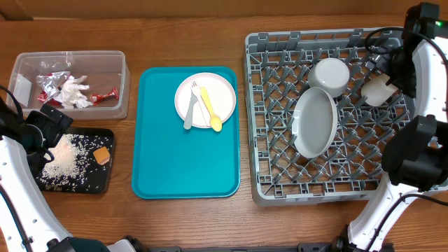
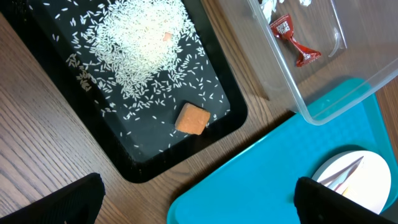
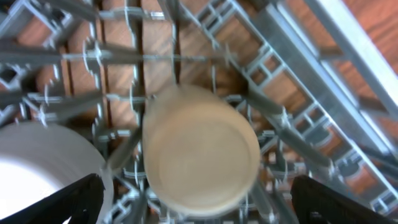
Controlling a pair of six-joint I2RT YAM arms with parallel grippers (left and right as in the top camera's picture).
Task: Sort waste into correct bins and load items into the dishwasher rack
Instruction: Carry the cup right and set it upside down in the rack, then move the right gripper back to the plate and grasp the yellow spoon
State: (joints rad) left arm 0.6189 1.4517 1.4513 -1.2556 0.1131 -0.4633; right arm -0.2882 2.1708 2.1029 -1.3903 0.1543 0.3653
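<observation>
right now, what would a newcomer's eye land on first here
The large square grey plastic dishwasher rack on the right, holding a light grey plate, dominates. Mid-table, a bright teal serving tray carries a white plate with a yellow spoon. Far left, white rice grains speckle a shallow black tray.

overhead light: bright, even and diffuse, apparently from above; the bench (image 1: 210, 42) is lit without hot spots
shadows: soft and short; a thin dark edge is seen under the teal tray (image 1: 185, 190) and the rack (image 1: 260, 119)
glare: a pale sheen is caught on the clear tub (image 2: 292, 87) wall
overhead sharpness: moderate; fine rack detail is softened
left wrist focus: sharp; single rice grains (image 2: 137, 43) and the orange cube (image 2: 191, 118) are resolved against the black tray (image 2: 149, 165)
right wrist focus: blurred throughout; the cup (image 3: 199, 152) rim is smeared and the pegs are soft
right wrist exposure: dimmer and warmer
</observation>
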